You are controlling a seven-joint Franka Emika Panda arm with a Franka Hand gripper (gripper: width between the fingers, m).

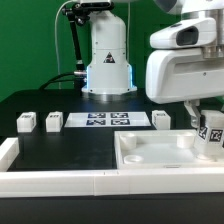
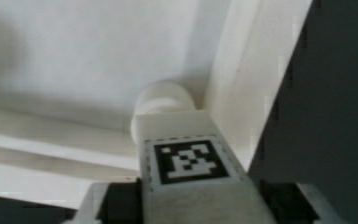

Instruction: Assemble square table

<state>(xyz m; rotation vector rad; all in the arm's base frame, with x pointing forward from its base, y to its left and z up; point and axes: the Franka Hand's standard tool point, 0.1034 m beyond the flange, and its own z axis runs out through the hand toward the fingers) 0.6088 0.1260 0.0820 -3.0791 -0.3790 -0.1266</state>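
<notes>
Hand: my hand [image 2: 190, 196] is narrowed onto the held leg [image 2: 188, 150], with a finger pressed against each of its sides.
Hand in the exterior view: my hand [image 1: 208, 124] hangs low at the exterior view's right edge, and the held leg [image 1: 213, 135] shows its tag just below it.
Held leg: white block with its black-white tag facing my wrist camera. Its rounded far end points into an inner corner of the table top [image 2: 87, 60]. I cannot tell whether it touches.
Table top: the white tray with a raised rim [image 1: 150, 160] lies flat on the bench [image 1: 60, 145], toward the exterior view's right, under my hand.
Loose legs: first loose leg [image 1: 25, 122] and second loose leg [image 1: 53, 121] stand near each other at the exterior view's left. The third loose leg [image 1: 161, 119] stands just behind the table top.
Marker board: the marker board [image 1: 108, 120] lies flat between the second and third loose legs.
Border rails: the white border rails [image 1: 50, 183] run along the near and left edges of the bench.
</notes>
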